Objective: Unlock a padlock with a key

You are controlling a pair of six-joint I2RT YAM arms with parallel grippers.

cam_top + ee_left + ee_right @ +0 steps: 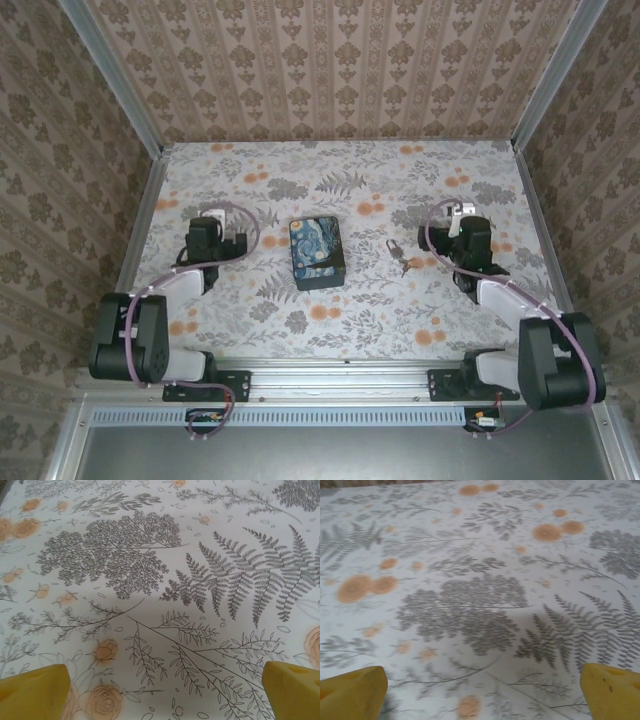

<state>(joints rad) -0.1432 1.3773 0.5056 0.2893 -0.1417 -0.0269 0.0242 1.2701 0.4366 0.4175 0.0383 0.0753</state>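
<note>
Worktop [340,170]: covered in a pale print of grey ferns and orange flowers, walled on three sides with patterned wallpaper.

Left arm [150,335]: bolted at the near-left corner and reaching forward along the left side. A purple cable [245,215] loops over its wrist.

Left gripper [162,692]: low over the left half of the worktop, well apart from the box. Jaws stand wide. In the wrist view its yellow fingers [35,692] sit at the two bottom corners, with bare fern print between them. It holds nothing.

Box [317,252]: dark blue with a swirl-painted lid, lying flat near the middle of the worktop, its long side running from the near edge to the far edge.

Padlock [394,247]: very small, with a thin grey loop on a darker body. It lies on the cloth right of the box, between the box and the right gripper. Neither gripper touches it.

Key [409,265]: a tiny brassy-dark piece just beside the padlock, on its near-right side. It is too small to tell whether the two touch or are joined.

Right arm [545,355]: bolted at the near-right corner and reaching forward along the right side.

Right gripper [482,692]: low over the right half of the worktop, near the padlock and key but apart from them. Jaws are spread wide, with only flowered cloth between the yellow tips. It holds nothing.
</note>
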